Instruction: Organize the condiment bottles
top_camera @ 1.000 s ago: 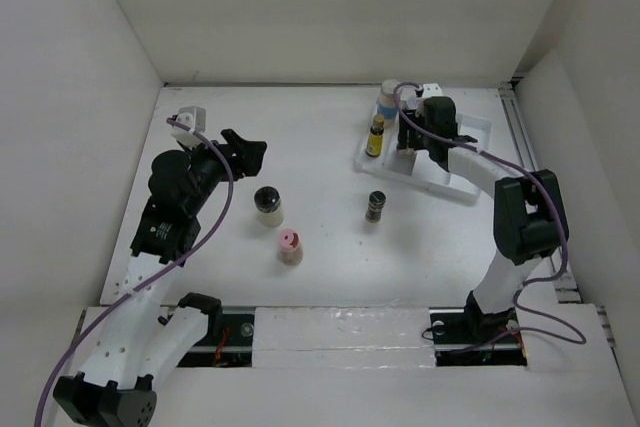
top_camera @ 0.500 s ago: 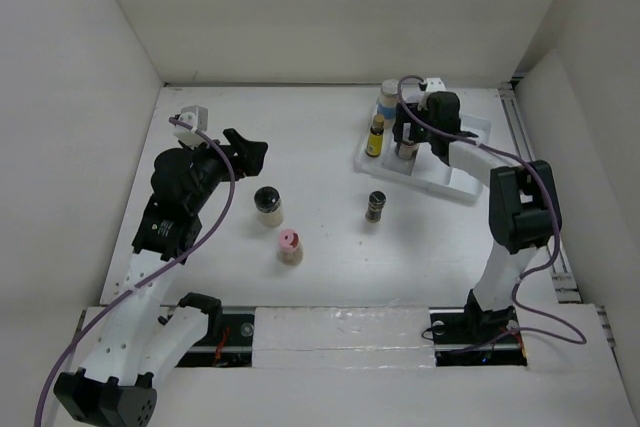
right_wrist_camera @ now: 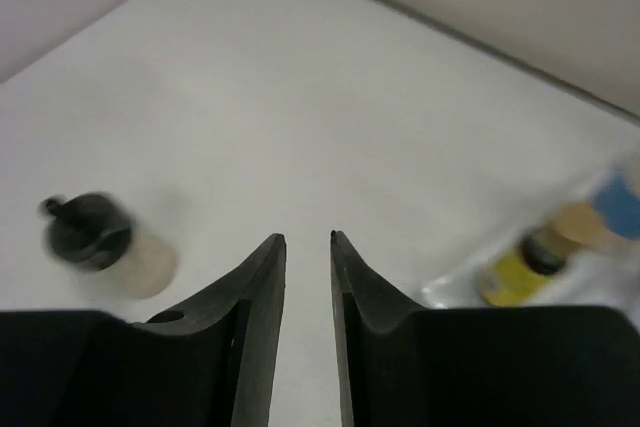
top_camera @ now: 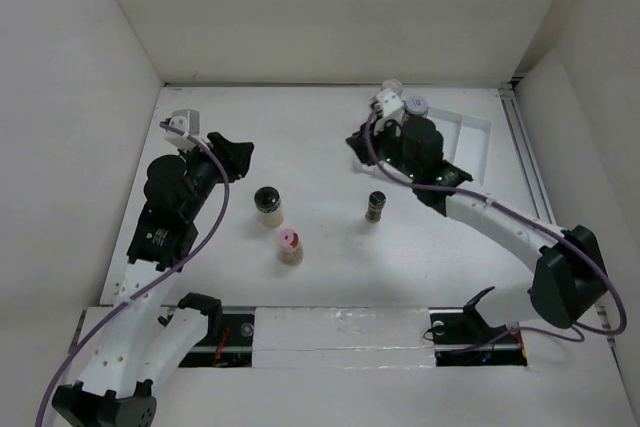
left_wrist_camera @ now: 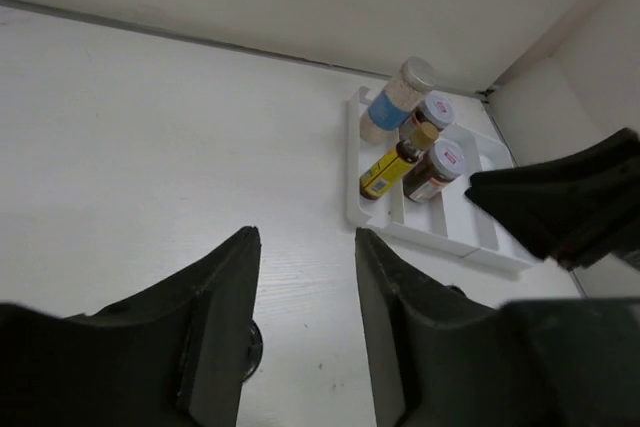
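Three condiment bottles stand loose on the table: a black-lidded jar point(top_camera: 267, 204), a pink-lidded jar point(top_camera: 288, 245) and a dark grinder-like bottle point(top_camera: 375, 206). In the left wrist view the white tray point(left_wrist_camera: 420, 237) holds a blue-label jar point(left_wrist_camera: 395, 102), a silver-lidded jar point(left_wrist_camera: 432, 112), a slim yellow bottle point(left_wrist_camera: 392, 165) and a red/silver-lidded jar point(left_wrist_camera: 438, 169). My right gripper point(top_camera: 362, 142) point(right_wrist_camera: 306, 237) hovers at the tray's left end, its jaws a narrow gap apart and empty. My left gripper point(top_camera: 225, 152) point(left_wrist_camera: 306, 237) hangs open and empty, up-left of the black-lidded jar.
The right arm covers most of the tray point(top_camera: 470, 137) in the top view; only two jar lids show there. White walls enclose the table on three sides. A rail runs along the right edge point(top_camera: 530, 177).
My right gripper has pulled out of the tray, swung left toward the table's middle and narrowed its jaws, holding nothing. My left gripper has drifted slightly left.
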